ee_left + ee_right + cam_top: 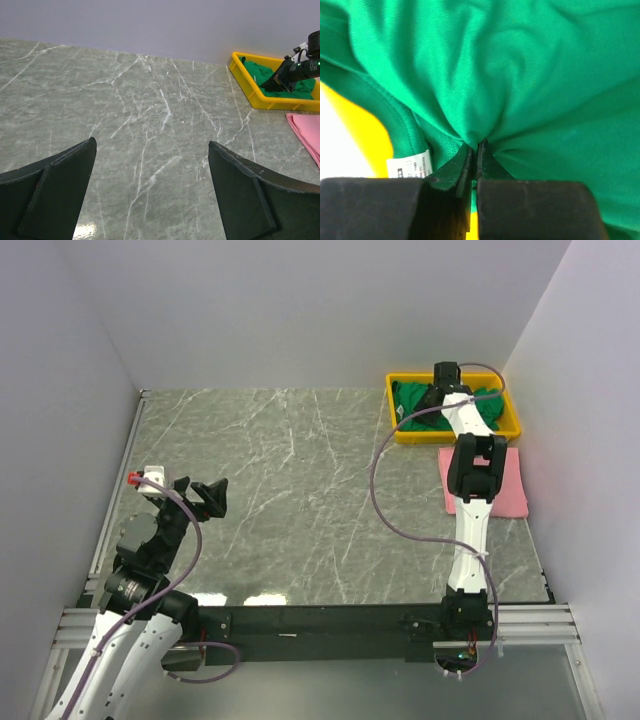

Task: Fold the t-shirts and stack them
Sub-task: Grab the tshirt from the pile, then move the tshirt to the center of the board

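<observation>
A dark green t-shirt [412, 400] lies crumpled inside the yellow tray [405, 433] at the back right. My right gripper [478, 146] is down in the tray, shut on a pinched fold of that green t-shirt [520, 75]; a white label [409, 166] shows beside the left finger. In front of the tray a light pink t-shirt [508, 485] lies folded flat on the table, partly hidden by my right arm. My left gripper [214, 498] hovers open over the table at the near left, far from both shirts, with only bare marble between its fingers [240, 195].
The table is green-grey marble [290, 490], walled in by white panels on the left, back and right. The yellow tray [260, 92] and the pink t-shirt [307, 132] show at the far right of the left wrist view. A purple cable [385, 500] loops left of the right arm.
</observation>
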Available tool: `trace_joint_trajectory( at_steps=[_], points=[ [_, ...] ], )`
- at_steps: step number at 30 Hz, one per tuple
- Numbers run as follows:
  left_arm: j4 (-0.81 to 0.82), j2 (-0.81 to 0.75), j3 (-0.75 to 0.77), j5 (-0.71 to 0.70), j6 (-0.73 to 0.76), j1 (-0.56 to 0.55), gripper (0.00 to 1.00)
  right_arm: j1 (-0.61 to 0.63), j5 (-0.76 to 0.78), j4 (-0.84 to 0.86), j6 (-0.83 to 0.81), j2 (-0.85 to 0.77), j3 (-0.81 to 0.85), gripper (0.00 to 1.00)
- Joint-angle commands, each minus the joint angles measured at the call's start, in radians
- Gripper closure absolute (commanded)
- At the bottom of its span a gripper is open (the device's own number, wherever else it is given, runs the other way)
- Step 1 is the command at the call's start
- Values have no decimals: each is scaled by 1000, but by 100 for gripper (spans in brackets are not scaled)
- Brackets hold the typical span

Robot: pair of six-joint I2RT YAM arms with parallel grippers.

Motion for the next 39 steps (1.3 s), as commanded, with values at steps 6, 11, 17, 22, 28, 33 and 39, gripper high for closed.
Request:
trace_joint_trajectory(
  at_steps=[6,11,17,22,28,33,39],
  points=[
    [31,-27,9,2,21,-5,1,22,29,128,-67,-338,-35,100],
    [27,-44,9,-12,16,-4,1,114,-12,170,-139,-531,-5,100],
    [19,-71,7,-23,12,-4,1,278,-172,248,-164,-678,21,100],
    [16,-88,4,-30,10,-4,1,441,-270,358,-133,-729,-9,100],
    [8,-87,1,-27,7,-4,1,536,-238,472,-77,-757,-239,87],
    [4,-82,-2,-21,4,-4,1,533,-44,403,-70,-793,-513,42],
    [19,-50,-10,-4,-4,-4,1,544,115,388,-122,-959,-912,29]
  ],
)
